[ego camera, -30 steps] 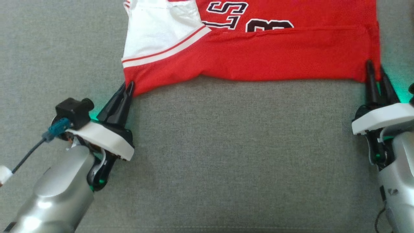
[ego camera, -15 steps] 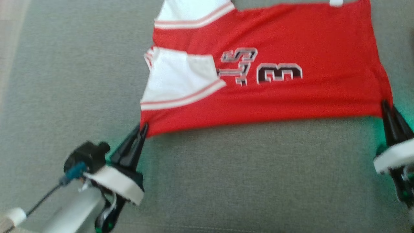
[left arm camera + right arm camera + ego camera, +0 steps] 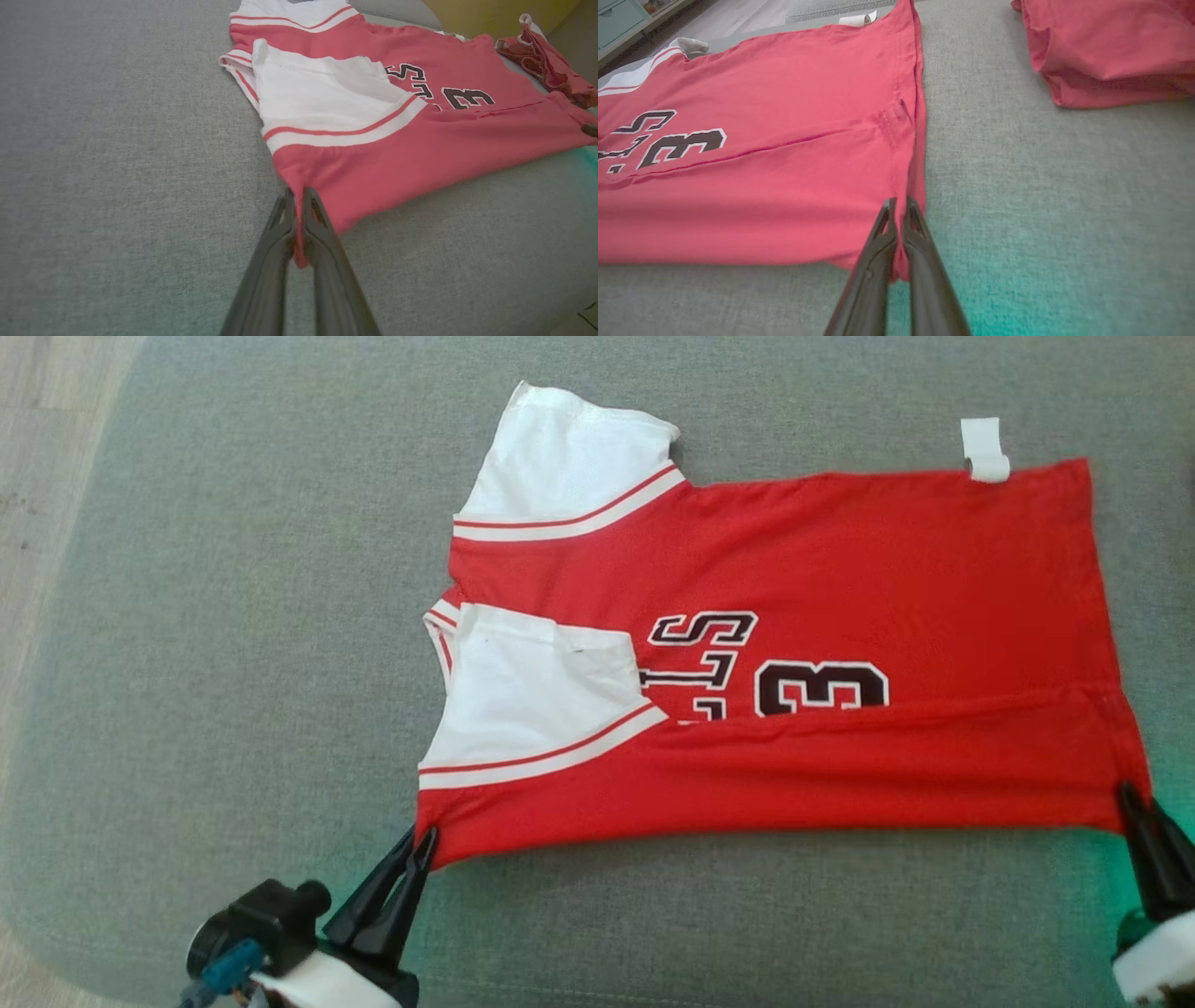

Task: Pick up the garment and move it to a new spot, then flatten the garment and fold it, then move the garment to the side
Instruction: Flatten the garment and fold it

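**Both near corners pinched**

The right gripper (image 3: 1127,798) has just closed on a near corner of the jersey (image 3: 840,569); the left gripper (image 3: 420,840) stays clamped on the other. The head camera has swung up, so the whole jersey shows, spread on the grey cushion (image 3: 233,616); folding has already begun. The cloth is thin, limp and red, with white sleeves, stitched black numerals and one long crease.

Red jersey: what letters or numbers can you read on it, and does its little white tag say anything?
"S": black letter on the red jersey; letters under it are half hidden, unreadable.
"3": black number beside them; the figure left of it is cut off by a fold.
White tag: too small to read.
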### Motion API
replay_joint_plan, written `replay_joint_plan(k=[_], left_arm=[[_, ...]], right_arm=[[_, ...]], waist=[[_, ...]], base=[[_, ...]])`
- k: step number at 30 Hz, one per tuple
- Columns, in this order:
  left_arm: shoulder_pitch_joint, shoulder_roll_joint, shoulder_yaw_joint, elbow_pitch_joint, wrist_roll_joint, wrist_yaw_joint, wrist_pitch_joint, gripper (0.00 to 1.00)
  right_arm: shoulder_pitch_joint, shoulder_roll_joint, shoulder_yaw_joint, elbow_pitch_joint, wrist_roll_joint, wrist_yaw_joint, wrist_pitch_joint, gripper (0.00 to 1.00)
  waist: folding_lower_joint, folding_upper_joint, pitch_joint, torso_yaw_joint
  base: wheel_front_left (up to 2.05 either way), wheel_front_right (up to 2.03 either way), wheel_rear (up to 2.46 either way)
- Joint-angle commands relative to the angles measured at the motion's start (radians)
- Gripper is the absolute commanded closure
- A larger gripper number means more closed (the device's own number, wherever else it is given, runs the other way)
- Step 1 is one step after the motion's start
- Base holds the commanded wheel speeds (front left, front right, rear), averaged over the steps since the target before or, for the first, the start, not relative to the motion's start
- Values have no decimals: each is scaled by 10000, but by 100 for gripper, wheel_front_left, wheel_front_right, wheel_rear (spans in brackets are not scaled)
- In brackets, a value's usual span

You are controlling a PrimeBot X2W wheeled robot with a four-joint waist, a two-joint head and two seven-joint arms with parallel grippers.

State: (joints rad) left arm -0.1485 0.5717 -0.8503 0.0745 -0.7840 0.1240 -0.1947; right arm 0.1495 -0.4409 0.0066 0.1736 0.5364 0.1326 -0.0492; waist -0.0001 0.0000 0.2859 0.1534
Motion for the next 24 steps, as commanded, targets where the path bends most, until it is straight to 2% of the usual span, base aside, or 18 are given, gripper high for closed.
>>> replay_joint_plan(k=[1,3,4,5,6,7,8,13,16,20,24], left_arm=[[-51,465,367,-291,-57,109,-47,100],[-51,485,398,-331,-80,161,-35,100],[-51,478,405,-343,-126,154,-7,100],[-53,485,393,-352,-166,139,57,100],[-70,496,368,-372,-198,109,139,86],[-118,513,372,-414,-204,111,197,18],[-194,547,399,-465,-182,122,221,0],[-914,817,541,-713,25,-117,387,0],[-2018,991,829,-949,197,-372,653,0],[-4067,1115,1171,-878,279,-1100,1410,0],[-6122,1136,1345,-80,-48,-1932,2687,0]], right_arm=[[423,-131,-138,-453,-39,-19,102,100],[717,22,-293,-707,-58,-19,218,100],[823,94,-336,-832,-57,-19,291,88],[895,152,-372,-950,-66,-19,362,8],[930,203,-434,-1061,-91,-19,393,0],[943,240,-486,-1170,-125,-19,405,0],[931,263,-527,-1293,-152,-19,384,0],[704,284,-758,-1679,-375,-19,177,0],[298,316,-818,-1836,-736,-19,-24,0],[-352,376,-573,-2004,-1005,-19,-45,0],[-1203,515,-179,-2047,-1287,-19,-24,0]], waist=[[1,0,10,-25],[1,0,35,-64],[1,0,62,-107],[1,0,93,-162],[1,0,124,-213],[1,0,163,-260],[1,0,201,-311],[1,0,394,-478],[1,0,652,-638],[1,0,1124,-870],[1,0,1684,-1309]], base=[[0,0,0],[0,0,0],[0,0,0],[0,0,0],[0,0,0],[0,0,0],[0,0,0],[0,0,0],[0,0,0],[0,0,0],[0,0,0]])
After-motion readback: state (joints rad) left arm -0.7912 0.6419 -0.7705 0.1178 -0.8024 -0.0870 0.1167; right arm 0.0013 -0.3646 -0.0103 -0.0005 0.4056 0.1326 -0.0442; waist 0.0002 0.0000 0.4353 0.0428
